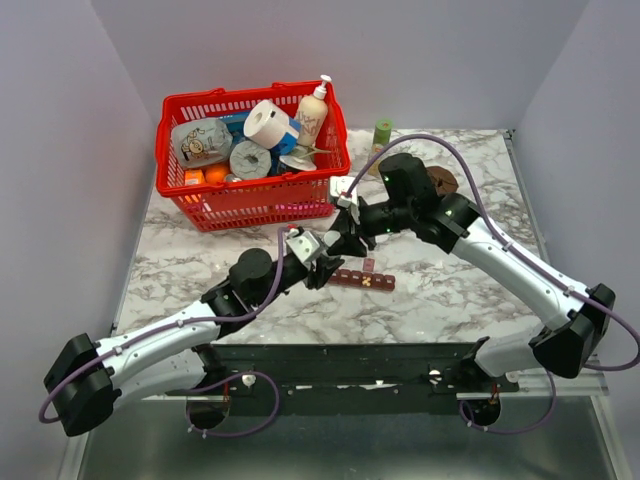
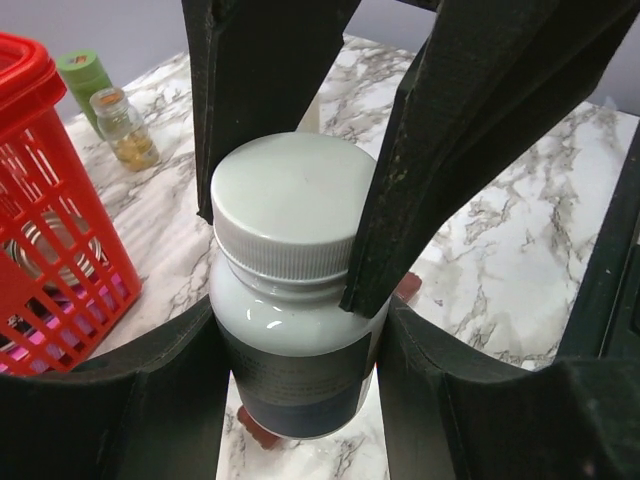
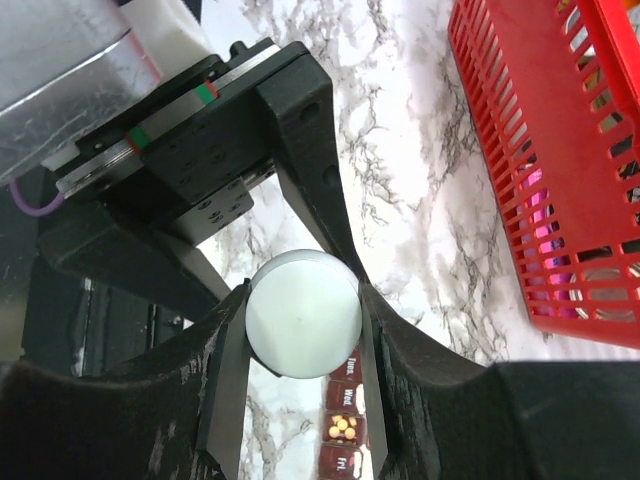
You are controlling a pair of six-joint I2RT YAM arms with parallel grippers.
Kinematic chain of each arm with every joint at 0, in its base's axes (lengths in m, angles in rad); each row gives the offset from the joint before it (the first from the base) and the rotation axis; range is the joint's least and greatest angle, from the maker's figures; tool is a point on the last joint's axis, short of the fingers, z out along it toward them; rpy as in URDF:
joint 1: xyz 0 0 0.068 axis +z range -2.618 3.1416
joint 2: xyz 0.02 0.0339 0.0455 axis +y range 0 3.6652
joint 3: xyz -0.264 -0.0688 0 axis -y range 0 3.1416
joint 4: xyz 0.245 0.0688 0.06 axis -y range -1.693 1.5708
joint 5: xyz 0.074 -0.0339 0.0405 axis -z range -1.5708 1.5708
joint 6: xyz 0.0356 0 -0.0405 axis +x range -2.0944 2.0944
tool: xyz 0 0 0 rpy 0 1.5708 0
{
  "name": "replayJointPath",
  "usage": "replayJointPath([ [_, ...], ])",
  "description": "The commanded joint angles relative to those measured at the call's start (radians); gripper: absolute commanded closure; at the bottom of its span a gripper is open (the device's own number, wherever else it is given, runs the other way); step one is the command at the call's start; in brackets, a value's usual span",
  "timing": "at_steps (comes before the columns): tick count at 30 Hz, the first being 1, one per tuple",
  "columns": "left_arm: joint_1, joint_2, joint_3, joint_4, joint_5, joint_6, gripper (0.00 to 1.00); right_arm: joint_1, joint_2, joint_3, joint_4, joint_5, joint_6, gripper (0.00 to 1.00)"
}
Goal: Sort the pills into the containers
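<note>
Long, narrow, dark red-brown plastic strip of small square compartments [image 1: 362, 280]: flat on the white, grey-veined marble tabletop [image 1: 470, 290], near centre, somewhat closer to the 6 o'clock edge. Day labels on the lids; one lid raised, orange pills [image 3: 343, 428] in that compartment.

Over the strip's 9 o'clock end: white plastic pill bottle with ribbed white screw cap [image 2: 290, 290], upright; contact with the strip not discernible.

On the bottle's body: left gripper [image 2: 300, 345], fingers clamped one on each side. On the cap: right gripper [image 3: 303, 322], fingers closed against it on both sides.

Bare marble at 3 o'clock of the strip, under the right arm and out to the table edge; bare also at 9 o'clock, up to the left arm.

Red plastic lattice basket [image 1: 250, 205] at 11 o'clock, packed with groceries, near the back-left corner, well apart from the strip.

Green-capped bottle [image 1: 382, 133] at 12 o'clock and round brown-topped tub [image 1: 441, 181] at 1 o'clock, toward the back edge.
</note>
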Motion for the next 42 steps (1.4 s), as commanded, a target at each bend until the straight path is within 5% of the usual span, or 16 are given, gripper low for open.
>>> replayJointPath([
  [1, 0.005, -0.012, 0.074, 0.281, -0.108, -0.04, 1.0, 0.02, 0.067, -0.013, -0.146, -0.061, 0.054, 0.53],
  [10, 0.008, -0.079, 0.045, 0.149, -0.03, -0.022, 1.0, 0.007, 0.021, 0.113, -0.236, -0.073, -0.022, 0.11],
  [16, 0.011, -0.139, 0.025, 0.063, 0.071, -0.02, 1.0, -0.028, -0.005, 0.203, -0.315, -0.103, -0.096, 0.01],
  [24, 0.028, -0.162, 0.051, -0.08, 0.35, 0.003, 1.0, -0.043, -0.084, 0.283, -0.447, -0.266, -0.398, 0.0],
  [31, 0.042, -0.102, 0.114, -0.164, 0.622, -0.011, 1.0, -0.02, 0.037, 0.317, -0.76, -0.497, -0.839, 0.03],
  [42, 0.057, -0.004, 0.154, -0.155, 0.746, -0.031, 1.0, 0.03, 0.034, 0.242, -0.694, -0.448, -0.772, 0.16],
])
